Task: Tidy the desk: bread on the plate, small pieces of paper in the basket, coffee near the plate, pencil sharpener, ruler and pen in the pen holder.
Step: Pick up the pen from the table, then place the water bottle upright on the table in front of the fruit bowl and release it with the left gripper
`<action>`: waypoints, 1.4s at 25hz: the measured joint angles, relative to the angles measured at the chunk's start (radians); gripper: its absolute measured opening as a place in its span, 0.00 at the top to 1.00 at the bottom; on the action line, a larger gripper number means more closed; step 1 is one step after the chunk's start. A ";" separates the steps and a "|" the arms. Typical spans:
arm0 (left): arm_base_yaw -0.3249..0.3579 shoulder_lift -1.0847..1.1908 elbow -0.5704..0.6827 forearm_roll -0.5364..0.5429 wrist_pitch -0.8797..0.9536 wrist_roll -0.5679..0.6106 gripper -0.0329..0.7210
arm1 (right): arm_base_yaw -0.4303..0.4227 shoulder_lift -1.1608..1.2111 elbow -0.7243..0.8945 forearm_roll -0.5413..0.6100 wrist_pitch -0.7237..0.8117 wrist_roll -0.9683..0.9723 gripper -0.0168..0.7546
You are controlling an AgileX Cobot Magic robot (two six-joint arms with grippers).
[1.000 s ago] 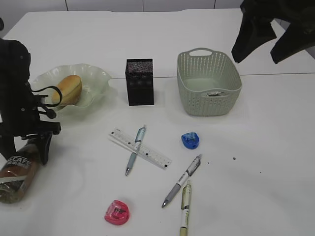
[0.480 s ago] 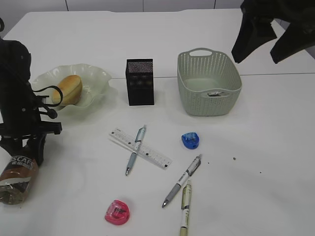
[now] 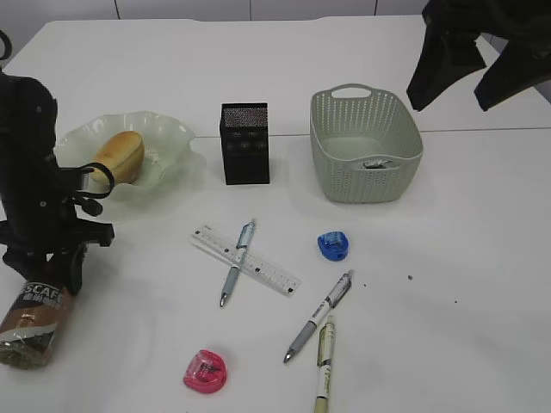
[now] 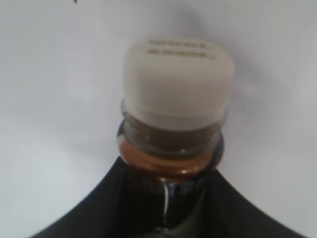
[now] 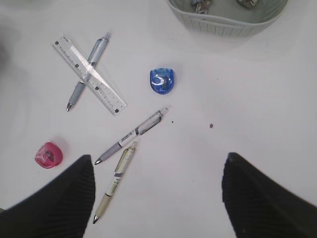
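From the exterior view, judged partly done: bread (image 3: 120,156) already on the plate (image 3: 168,138), crumpled paper (image 3: 376,163) already lying in the basket (image 3: 366,144), pen holder (image 3: 244,144) standing between plate and basket with nothing showing above its rim. Left to do: coffee bottle (image 3: 36,317) lying on its side at the near left edge, well short of the plate, neck under the left gripper (image 3: 47,267); ruler (image 3: 245,259) with a pen (image 3: 237,262) lying across it mid-table; blue sharpener (image 3: 332,246), pink sharpener (image 3: 205,371) and two more pens (image 3: 320,316) loose nearby; right gripper (image 3: 472,56) raised over the far right corner, away from everything. Readable on the bottle label: "SCAFE", the rest cut off. From the left wrist view: dark fingers (image 4: 89,208) pressed against both sides of the bottle's neck just below the white cap (image 4: 177,82), clamped on it; faint embossed lettering on the cap top, too blurred to read. From the right wrist view: right gripper's fingers (image 5: 54,198) spread wide with nothing between them, looking down on pens, ruler and both sharpeners; small print on ruler and pen barrels illegible; paper scraps (image 5: 199,4) just visible inside the basket at the top edge.
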 joint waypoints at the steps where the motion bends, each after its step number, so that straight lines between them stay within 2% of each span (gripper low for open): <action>1: -0.004 -0.027 0.046 -0.008 -0.041 0.000 0.62 | 0.000 0.000 0.000 0.000 0.000 0.000 0.22; 5: -0.004 -0.184 0.221 0.005 -0.166 0.000 0.62 | 0.000 0.000 0.000 0.000 0.002 0.000 0.22; 15: -0.002 -0.693 0.497 0.078 -0.424 0.000 0.62 | 0.000 0.000 0.000 -0.002 0.002 0.000 0.22; 17: -0.002 -0.806 0.580 0.104 -0.531 0.000 0.62 | 0.000 0.000 0.000 -0.002 0.002 0.000 0.22; 22: 0.002 -1.014 0.837 0.164 -0.983 0.000 0.62 | 0.000 0.000 0.000 -0.002 0.002 -0.004 0.22; 26: 0.020 -1.040 0.933 0.170 -1.233 0.000 0.62 | 0.000 0.000 0.000 -0.004 0.002 -0.004 0.22; 35: 0.028 -0.855 0.940 0.168 -1.600 0.044 0.62 | 0.000 0.000 0.000 -0.006 0.002 -0.066 0.22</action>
